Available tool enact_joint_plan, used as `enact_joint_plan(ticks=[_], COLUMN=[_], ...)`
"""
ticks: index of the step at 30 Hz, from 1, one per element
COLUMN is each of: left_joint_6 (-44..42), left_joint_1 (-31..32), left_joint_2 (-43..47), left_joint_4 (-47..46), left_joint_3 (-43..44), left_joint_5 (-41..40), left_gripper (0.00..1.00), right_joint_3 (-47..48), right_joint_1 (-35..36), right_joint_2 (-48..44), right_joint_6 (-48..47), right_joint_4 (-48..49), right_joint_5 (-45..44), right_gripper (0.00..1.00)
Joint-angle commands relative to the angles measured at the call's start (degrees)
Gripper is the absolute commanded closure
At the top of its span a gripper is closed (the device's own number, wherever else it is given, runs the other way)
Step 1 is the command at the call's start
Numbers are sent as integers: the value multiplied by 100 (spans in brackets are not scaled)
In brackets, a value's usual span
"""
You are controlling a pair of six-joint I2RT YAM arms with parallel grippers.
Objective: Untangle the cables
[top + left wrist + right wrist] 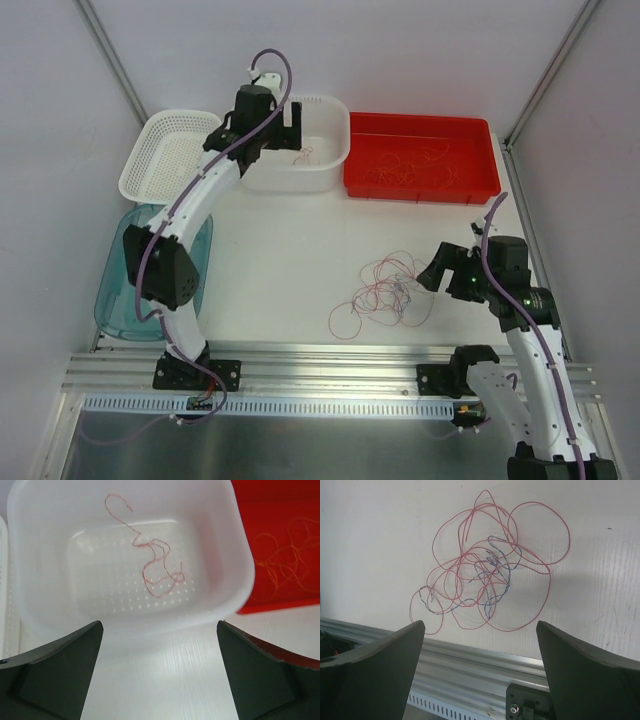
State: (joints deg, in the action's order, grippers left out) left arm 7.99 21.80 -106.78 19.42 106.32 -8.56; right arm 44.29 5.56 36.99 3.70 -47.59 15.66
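Observation:
A tangle of thin red cables (385,290) with some blue-dark strands lies on the white table; in the right wrist view this tangle (485,575) sits just beyond my open right gripper (480,625), which holds nothing. From above, the right gripper (436,270) is just right of the tangle. My left gripper (285,128) hovers at the near side of a white bin (335,120). One loose red cable (155,565) lies on the floor of that bin (240,555), beyond the open, empty left gripper (160,625).
A red tray (420,188) at the back right holds several orange cables (415,165); the tray (260,500) shows right of the bin. A white mesh basket (165,150) and a teal tray (115,290) stand at left. An aluminium rail (330,365) runs along the near edge.

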Motion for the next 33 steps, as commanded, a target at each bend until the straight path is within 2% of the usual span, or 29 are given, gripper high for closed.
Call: enact_joint_plan(ticks=[1, 10, 16, 23, 26, 29, 33], left_joint_6=[246, 801, 696, 414, 414, 370, 370], left_joint_1=[43, 43, 43, 43, 43, 43, 35], left_joint_2=[1436, 3925, 4981, 5536, 5414, 5396, 5449], left_joint_4=[-79, 369, 738, 774, 774, 783, 783], left_joint_3=[-795, -4186, -5462, -6307, -6352, -6317, -6343], left_joint_5=[784, 2163, 2526, 2272, 2209, 2218, 2235], left_gripper=[1, 1, 1, 1, 1, 1, 1], right_joint_3=[27, -70, 35, -52, -201, -342, -500], right_joint_1=[33, 24, 68, 120, 120, 129, 164], right_joint_2=[211, 1195, 2214, 3112, 3174, 3139, 3007], right_joint_6=[-98, -45, -37, -10, -10, -28, -71], right_joint_4=[382, 1164, 1920, 2254, 2272, 2255, 2202], right_joint_5=[-203, -468, -388, -485, -555, -494, -450], right_gripper=[0, 3, 13, 31, 43, 50, 53])
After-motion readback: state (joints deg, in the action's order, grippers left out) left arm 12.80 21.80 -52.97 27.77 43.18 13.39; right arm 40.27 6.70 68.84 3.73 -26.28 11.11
